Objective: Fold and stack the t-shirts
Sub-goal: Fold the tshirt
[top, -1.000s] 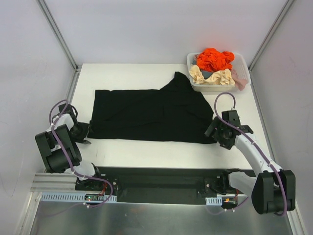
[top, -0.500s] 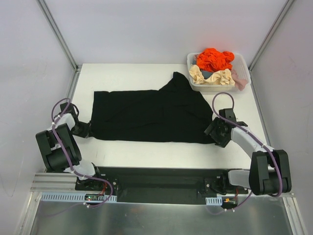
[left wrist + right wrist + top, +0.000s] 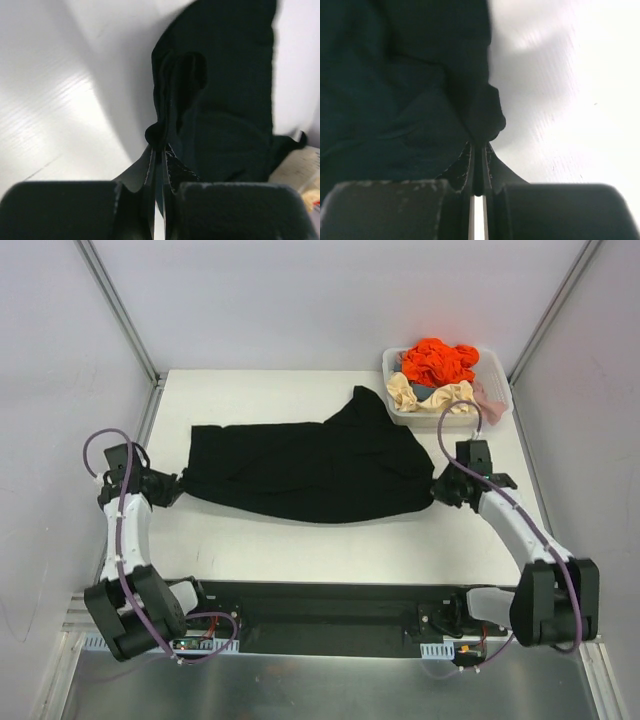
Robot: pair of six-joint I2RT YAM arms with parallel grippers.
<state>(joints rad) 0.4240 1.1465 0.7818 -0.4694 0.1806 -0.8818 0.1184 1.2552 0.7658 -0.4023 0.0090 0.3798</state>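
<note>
Top external view, starting at the near edge: both arm bases sit on a black rail along the near side of the white table (image 3: 300, 540). The left gripper (image 3: 172, 488) is low over the left side of the table. Its jaws are clamped on the left end of the large plain black cloth t-shirt (image 3: 310, 465). The right gripper (image 3: 440, 490) is at the right side, pinching the shirt's near right corner.

The black t-shirt lies across the middle of the table between the two grippers. Its near edge bows toward the arms, and its near left corner is drawn to a narrow point at the left gripper. A peak of the cloth reaches toward the far right, ending just beside the basket.

In the left wrist view, the left gripper (image 3: 161, 145) has its fingers pressed together on a bunched fold of the black t-shirt (image 3: 225, 100), which stretches away over the white surface. In the right wrist view, the right gripper (image 3: 479, 145) is likewise closed on a small bunch at the edge of the black t-shirt (image 3: 395, 75).

In the far right corner stands a white plastic rectangular basket (image 3: 420, 420). It holds a crumpled bright orange t-shirt (image 3: 435, 360) at its far side and a cream-beige t-shirt (image 3: 405, 392) nearer. A pale pink t-shirt (image 3: 490, 400) hangs over its right rim.
</note>
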